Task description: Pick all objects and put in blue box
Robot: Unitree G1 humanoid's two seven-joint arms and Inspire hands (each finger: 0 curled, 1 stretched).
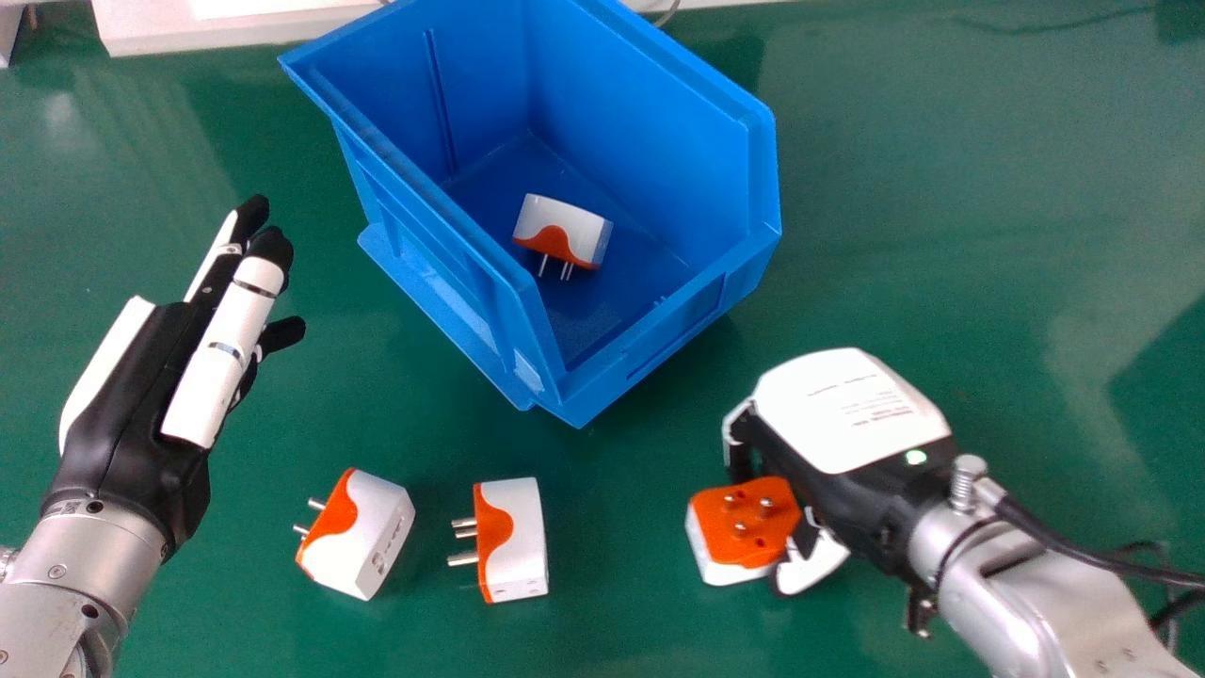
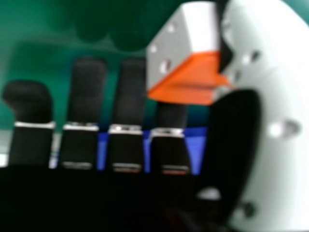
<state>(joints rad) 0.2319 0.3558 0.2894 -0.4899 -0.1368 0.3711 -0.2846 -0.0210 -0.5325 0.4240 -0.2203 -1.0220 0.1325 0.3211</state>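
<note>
Green table (image 1: 941, 235): bears the whole job; its far edge lies past the box, seen from where I stand.
Blue box (image 1: 650, 367): set toward the table's far edge, near corner pointing at the loose adapters.
Boxed adapter (image 1: 565, 231): on the box floor, prongs toward the near corner.
Left-hand adapter (image 1: 360, 535): on the table, nearer side of the box, farthest left of the loose ones.
Middle adapter (image 1: 513, 539): just right of it, on the near side of the box's near corner.
Right-hand adapter (image 1: 744, 527): right of that corner, orange pin face up, within the right hand's reach.
Right hand (image 1: 847, 414): fingers mostly closed, thumb apart from them; adapter between thumb and nearest finger, seemingly against the thumb — firm hold cannot be confirmed.
Left hand (image 1: 122, 395): idle, fingers straight, left of the box.
Step in hand: picking, judged at the grasp; one adapter boxed, three outside.
Next move: secure the pinch, lift clear of the near wall, release over the box floor.
</note>
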